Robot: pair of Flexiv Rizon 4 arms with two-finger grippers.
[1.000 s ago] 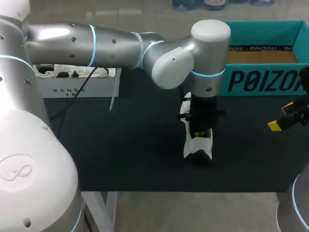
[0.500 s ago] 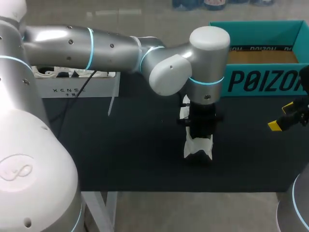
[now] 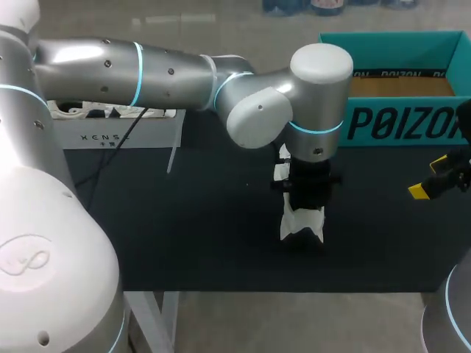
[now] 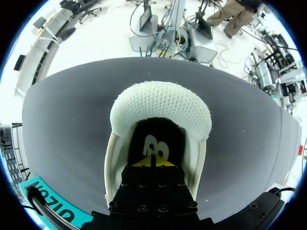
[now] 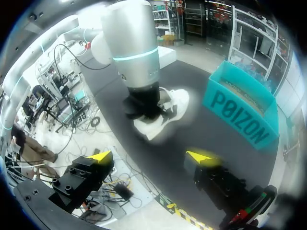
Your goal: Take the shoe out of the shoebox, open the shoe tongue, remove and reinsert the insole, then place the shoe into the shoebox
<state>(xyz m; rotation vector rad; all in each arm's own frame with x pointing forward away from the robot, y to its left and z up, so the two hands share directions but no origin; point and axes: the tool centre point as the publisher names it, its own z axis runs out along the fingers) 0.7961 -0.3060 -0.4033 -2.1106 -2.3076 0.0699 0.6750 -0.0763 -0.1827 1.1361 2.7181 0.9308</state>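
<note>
The white shoe (image 3: 300,224) stands on the dark table (image 3: 184,235), out of the teal box (image 3: 397,121) just behind it. The left claw (image 4: 153,162) is down inside the shoe, its yellow tips together over the black insole (image 4: 158,134). Whether they pinch it cannot be seen. The right claw (image 5: 151,156) hangs well off from the shoe, tips wide apart. The shoe looks light and soft, so its firmer sides seem best to hold. The insole is likely thin and bendy. The box has big dark letters on its side, and the insole has a pale mark.
</note>
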